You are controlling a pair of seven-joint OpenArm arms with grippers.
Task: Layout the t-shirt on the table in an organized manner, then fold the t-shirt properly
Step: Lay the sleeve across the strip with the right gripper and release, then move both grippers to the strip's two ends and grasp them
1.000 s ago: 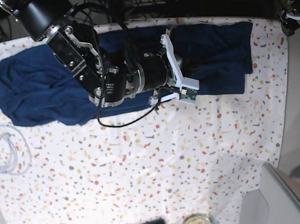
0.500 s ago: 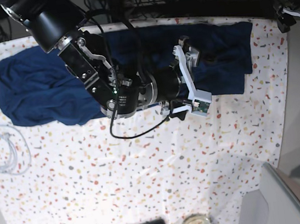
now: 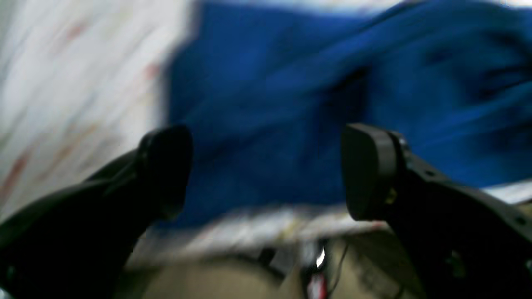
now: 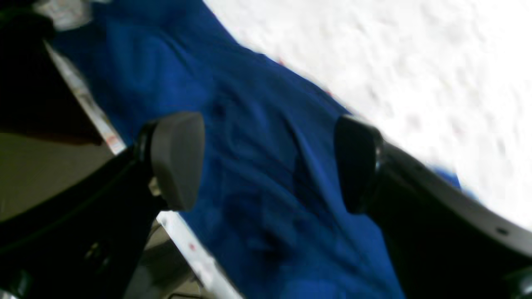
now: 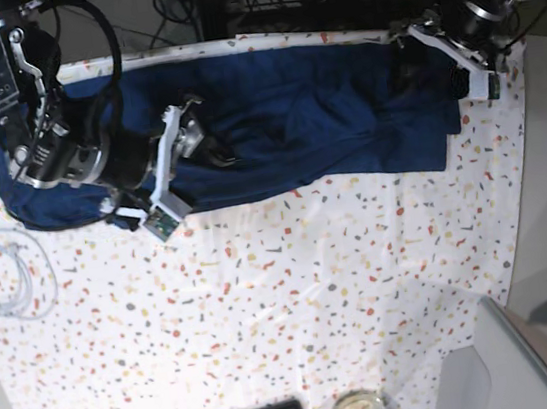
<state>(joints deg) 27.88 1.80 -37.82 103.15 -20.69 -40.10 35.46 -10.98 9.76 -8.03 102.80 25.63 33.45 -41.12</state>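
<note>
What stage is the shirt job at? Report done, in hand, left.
Done: the t-shirt lies stretched along the far edge of the table, though rumpled, not flat. In hand: nothing gripped; the right claw and left claw both stand open over the cloth. Left: smoothing it out, then all the folding.
</note>
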